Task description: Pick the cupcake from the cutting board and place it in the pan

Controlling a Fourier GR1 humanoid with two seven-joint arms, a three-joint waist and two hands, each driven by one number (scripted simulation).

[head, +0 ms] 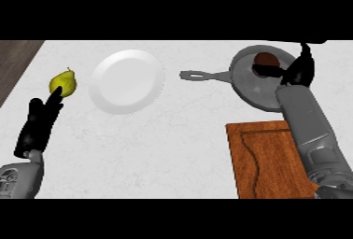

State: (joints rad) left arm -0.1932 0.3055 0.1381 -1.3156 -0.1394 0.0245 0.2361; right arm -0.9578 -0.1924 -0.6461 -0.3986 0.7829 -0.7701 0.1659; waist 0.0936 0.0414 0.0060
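The cupcake [267,59], dark brown and round, sits inside the grey pan [243,80] at the back right of the counter. My right hand [296,70] hovers over the pan's right side. Its fingers point straight up past the rim, and its thumb stretches left just below the cupcake. The hand looks open, and I cannot tell whether the thumb touches the cupcake. The pan's handle [200,75] points left. The wooden cutting board [269,158] lies at the front right with nothing on it, partly under my right forearm.
A white plate [127,81] lies at the back centre-left. A yellow fruit [63,83] sits to its left. My left hand [40,122] rests open at the lower left, fingers up, just below the fruit. A dark strip marks the counter's left edge.
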